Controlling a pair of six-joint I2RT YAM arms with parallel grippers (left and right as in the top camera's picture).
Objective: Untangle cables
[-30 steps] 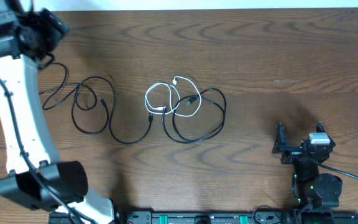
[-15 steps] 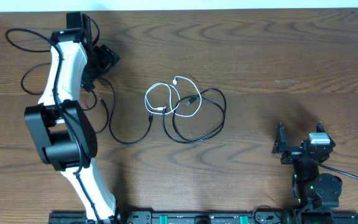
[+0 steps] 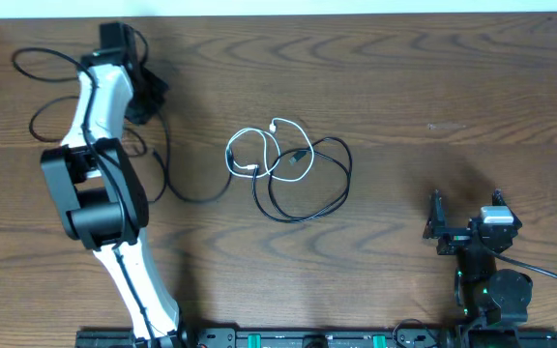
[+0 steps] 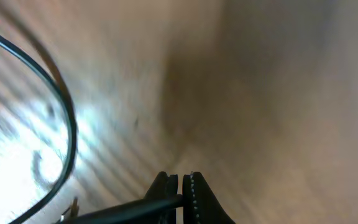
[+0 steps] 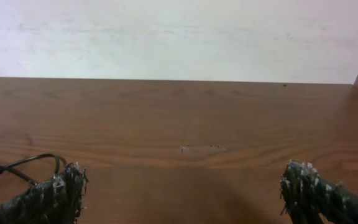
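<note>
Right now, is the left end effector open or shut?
Shut: in the left wrist view the left end effector is closed tight, pinching a thin black cable.

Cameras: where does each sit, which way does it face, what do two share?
Overhead: above the table, looking down at cables; both arms show.
Left wrist: close over the tabletop; left gripper pinches a black cable.
Right wrist: low, facing across the table to the wall; right gripper open.
Shared: overhead and right wrist show one pale scuff.

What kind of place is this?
Probably a robot lab or workshop: a left arm and a right arm sit at a plain wooden table with loose cables on it.
</note>
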